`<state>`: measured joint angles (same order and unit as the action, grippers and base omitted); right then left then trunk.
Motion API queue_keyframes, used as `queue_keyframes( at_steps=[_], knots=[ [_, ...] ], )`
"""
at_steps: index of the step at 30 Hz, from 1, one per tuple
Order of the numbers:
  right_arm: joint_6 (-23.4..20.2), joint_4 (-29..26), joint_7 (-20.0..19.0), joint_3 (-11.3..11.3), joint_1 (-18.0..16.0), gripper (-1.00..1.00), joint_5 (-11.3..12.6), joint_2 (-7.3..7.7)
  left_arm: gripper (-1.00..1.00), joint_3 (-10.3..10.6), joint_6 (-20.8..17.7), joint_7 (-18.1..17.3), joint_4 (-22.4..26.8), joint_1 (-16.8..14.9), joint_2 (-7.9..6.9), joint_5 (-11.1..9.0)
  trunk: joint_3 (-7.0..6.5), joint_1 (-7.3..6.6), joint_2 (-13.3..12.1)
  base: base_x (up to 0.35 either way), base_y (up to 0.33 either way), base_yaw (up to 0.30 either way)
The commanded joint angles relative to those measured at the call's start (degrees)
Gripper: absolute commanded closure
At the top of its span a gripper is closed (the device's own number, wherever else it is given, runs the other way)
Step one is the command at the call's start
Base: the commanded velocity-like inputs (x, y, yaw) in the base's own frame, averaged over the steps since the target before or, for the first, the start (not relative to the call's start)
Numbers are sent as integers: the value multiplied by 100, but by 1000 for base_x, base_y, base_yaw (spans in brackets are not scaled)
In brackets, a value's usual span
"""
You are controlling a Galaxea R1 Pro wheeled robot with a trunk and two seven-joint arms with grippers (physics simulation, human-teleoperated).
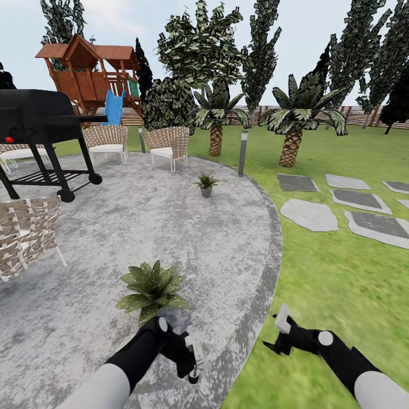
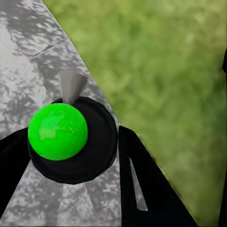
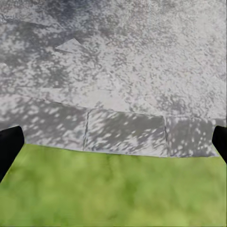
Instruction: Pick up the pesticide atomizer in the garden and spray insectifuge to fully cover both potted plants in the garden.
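Two potted plants sit on the grey patio (image 1: 142, 227): the near plant (image 1: 151, 288) just ahead of the left gripper (image 1: 193, 358), the far plant (image 1: 205, 184) well beyond it toward the patio's back edge, near the wicker chairs (image 1: 168, 145) and a bollard lamp (image 1: 243, 152). Left gripper is closed on the pesticide atomizer (image 2: 66, 137); the left wrist view looks down on its green cap with a grey nozzle (image 2: 72, 85), held over the patio's edge where paving meets lawn (image 1: 341, 272). Right gripper (image 1: 278, 335) hangs over the grass just off that edge, fingers spread wide, holding nothing. Judgement: pickup is done; step in hand is spraying the near plant. Whether any spray has landed cannot be told. Next move calls for bringing the nozzle toward the near plant's leaves, aiming at the rosette, and covering it fully before advancing to the far plant.
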<state>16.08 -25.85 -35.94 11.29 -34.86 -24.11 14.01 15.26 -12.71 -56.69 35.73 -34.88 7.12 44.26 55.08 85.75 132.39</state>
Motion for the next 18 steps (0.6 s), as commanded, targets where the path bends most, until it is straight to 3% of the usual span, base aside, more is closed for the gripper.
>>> queue_keyframes(
  at_steps=[1,3,5,8,9,10,12,18],
  knots=[
    [36,-65,-201,10,-55,100,-66,-24,100,3,-62,-104,13,-4,-8,135,6,-1,2,0,0,0],
    [35,-260,-637,16,-104,100,-67,-70,100,-5,-69,-418,19,-9,-9,498,6,-1,2,0,0,0],
    [39,-357,-901,21,-114,100,-67,-116,100,-10,-73,-525,21,-9,3,678,6,-1,2,0,0,0],
    [43,-390,-1036,66,-117,100,-108,-154,100,-4,-74,-559,17,-1,8,728,6,-1,2,0,0,0],
    [45,-394,-1102,190,-117,100,-198,-164,100,0,-78,-561,15,3,8,731,6,-1,2,0,0,0],
    [53,-400,-1173,406,-117,100,-314,-240,100,2,-81,-562,14,6,9,732,6,-1,2,0,0,0],
    [59,-394,-1210,550,-117,100,-389,-405,100,3,-84,-563,14,8,13,730,6,-1,2,0,0,0],
    [67,-403,-1244,610,-117,100,-417,-733,100,-4,-111,-535,13,8,2,733,6,-1,2,0,0,0]
  ],
)
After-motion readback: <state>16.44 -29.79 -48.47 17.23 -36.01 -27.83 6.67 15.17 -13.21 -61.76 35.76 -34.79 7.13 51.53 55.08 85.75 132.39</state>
